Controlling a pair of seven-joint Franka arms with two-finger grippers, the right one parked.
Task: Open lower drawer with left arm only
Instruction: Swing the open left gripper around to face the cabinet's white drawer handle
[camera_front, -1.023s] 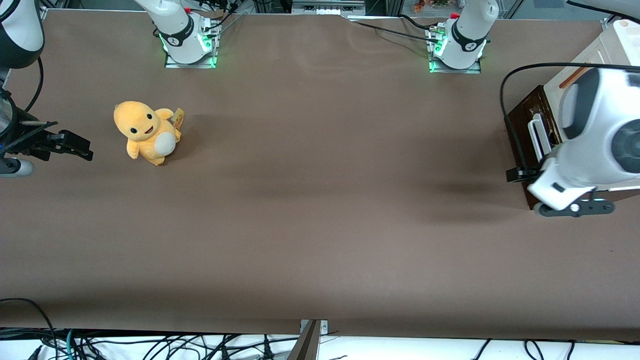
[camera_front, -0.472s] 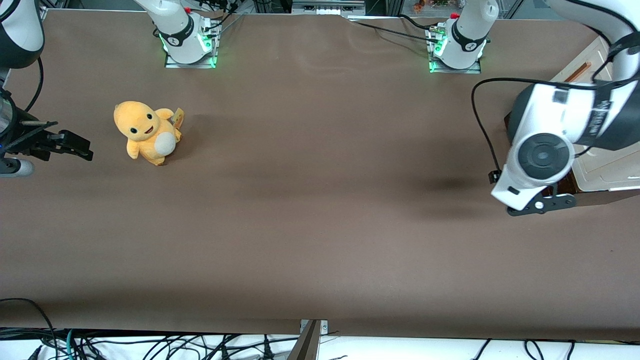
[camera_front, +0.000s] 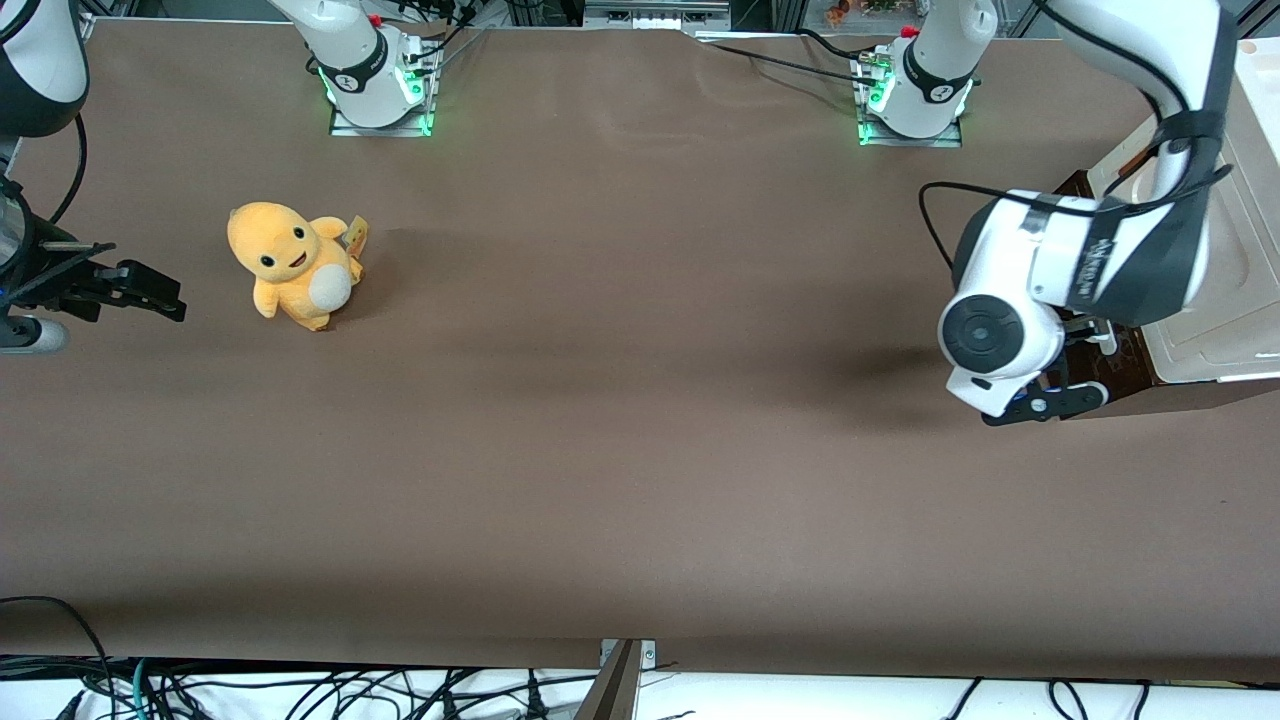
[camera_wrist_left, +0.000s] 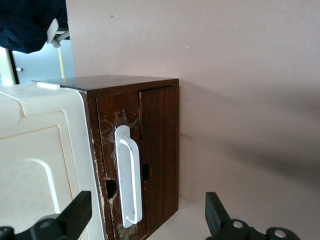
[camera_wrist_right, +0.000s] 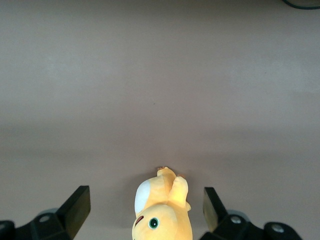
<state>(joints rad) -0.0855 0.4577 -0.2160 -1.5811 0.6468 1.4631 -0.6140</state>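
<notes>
Straight ahead of the wide-open pincer (camera_wrist_left: 148, 220), not yet touched, sits the shut lower drawer (camera_wrist_left: 159, 150) under the cream cabinet (camera_wrist_left: 40, 165), stiff wood likely sliding easily if grasped by its cut-out notch.

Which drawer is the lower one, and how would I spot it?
Find the cream cabinet at the working arm's end of the table. The lower drawer is the dark brown wooden front beneath it, facing the open tool. Only the upper one carries a white bar-loop handle.
</notes>
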